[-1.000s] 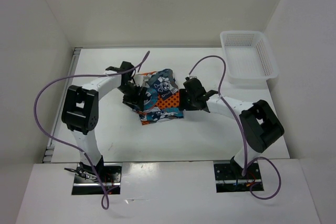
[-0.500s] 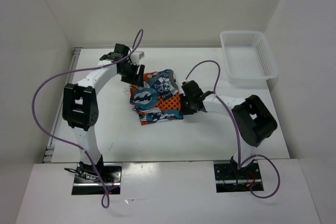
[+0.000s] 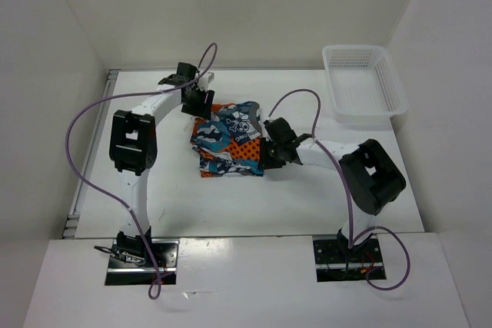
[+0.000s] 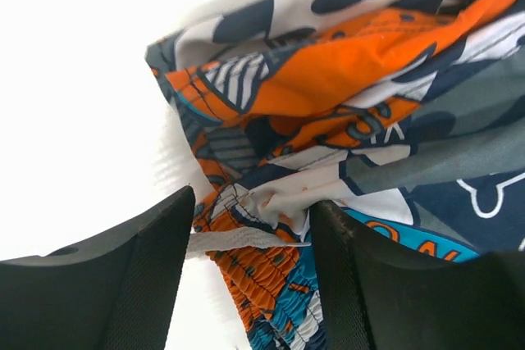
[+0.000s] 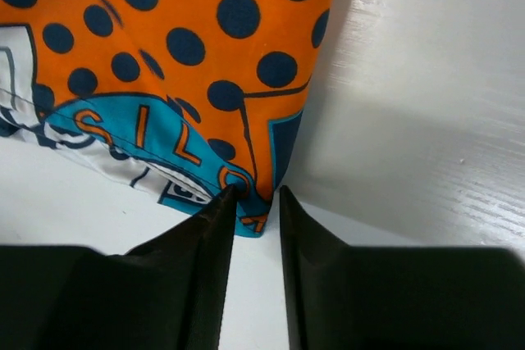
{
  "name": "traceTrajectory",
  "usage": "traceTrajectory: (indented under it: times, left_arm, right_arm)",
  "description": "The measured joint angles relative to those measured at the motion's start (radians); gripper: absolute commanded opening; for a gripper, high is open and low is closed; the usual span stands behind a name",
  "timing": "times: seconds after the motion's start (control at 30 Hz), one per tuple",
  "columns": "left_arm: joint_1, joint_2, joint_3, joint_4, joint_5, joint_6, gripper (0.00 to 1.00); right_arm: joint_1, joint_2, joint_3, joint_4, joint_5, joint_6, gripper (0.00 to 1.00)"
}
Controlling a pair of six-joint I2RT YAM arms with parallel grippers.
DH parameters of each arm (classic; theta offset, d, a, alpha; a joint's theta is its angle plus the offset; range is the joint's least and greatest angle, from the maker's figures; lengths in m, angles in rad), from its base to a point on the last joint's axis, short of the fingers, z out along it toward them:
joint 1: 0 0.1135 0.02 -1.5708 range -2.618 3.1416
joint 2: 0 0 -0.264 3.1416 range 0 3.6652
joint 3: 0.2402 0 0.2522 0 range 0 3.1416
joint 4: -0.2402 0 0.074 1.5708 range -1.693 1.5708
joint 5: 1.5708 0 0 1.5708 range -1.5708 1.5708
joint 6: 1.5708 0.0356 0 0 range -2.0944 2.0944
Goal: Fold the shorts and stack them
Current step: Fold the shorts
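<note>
The shorts (image 3: 231, 140), a patchwork print in blue, orange, grey and white, lie bunched and partly folded in the middle of the table. My left gripper (image 3: 201, 102) is at their back left corner. In the left wrist view it (image 4: 254, 206) is open, with the gathered waistband (image 4: 271, 284) and a white drawstring (image 4: 238, 239) between its fingers. My right gripper (image 3: 266, 153) is at the shorts' right edge. In the right wrist view it (image 5: 253, 196) is closed narrowly on a blue and orange corner of the shorts (image 5: 246, 206), low over the table.
A white mesh basket (image 3: 388, 86) stands at the back right of the table (image 3: 307, 197). White walls enclose the back and both sides. Purple cables loop above both arms.
My left gripper has left the left edge of the shorts and moved to their back left corner. The right gripper has edged toward the front along the right edge. The cloth pile has shifted and lies flatter.
</note>
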Motion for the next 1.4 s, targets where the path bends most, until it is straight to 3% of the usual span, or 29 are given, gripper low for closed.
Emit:
traceTrajectory:
  times: [0.07,0.1,0.2,0.3,0.6,0.83,1.0,1.4]
  left_arm:
    - [0.0,0.005,0.017,0.0,0.001,0.0,0.68]
    - [0.0,0.006,0.023,0.001,0.004,0.0,0.68]
    - [0.002,0.004,0.021,0.002,0.014,0.0,0.73]
    - [0.004,-0.018,-0.007,0.004,0.016,0.0,1.0]
    - [0.052,-0.28,-0.033,0.022,0.008,0.0,1.0]
    - [0.222,-0.446,-0.054,0.089,-0.013,0.0,1.0]
    - [0.323,-0.476,-0.177,0.105,-0.022,0.0,1.0]
    - [0.323,-0.475,-0.199,0.094,-0.011,0.0,1.0]
  right_arm:
    - [0.002,-0.003,0.0,0.0,0.007,-0.01,0.45]
    - [0.002,-0.008,0.001,-0.002,0.02,-0.021,0.58]
    - [-0.003,-0.04,0.015,-0.035,0.07,-0.053,0.81]
    - [-0.029,-0.101,0.052,-0.084,0.107,-0.093,1.0]
    - [-0.275,-0.267,0.261,-0.186,0.215,-0.128,1.0]
    - [-0.355,-0.317,0.284,-0.29,0.32,-0.135,1.0]
    - [-0.415,-0.388,0.284,-0.306,0.319,-0.139,1.0]
    - [-0.43,-0.412,0.282,-0.307,0.307,-0.14,1.0]
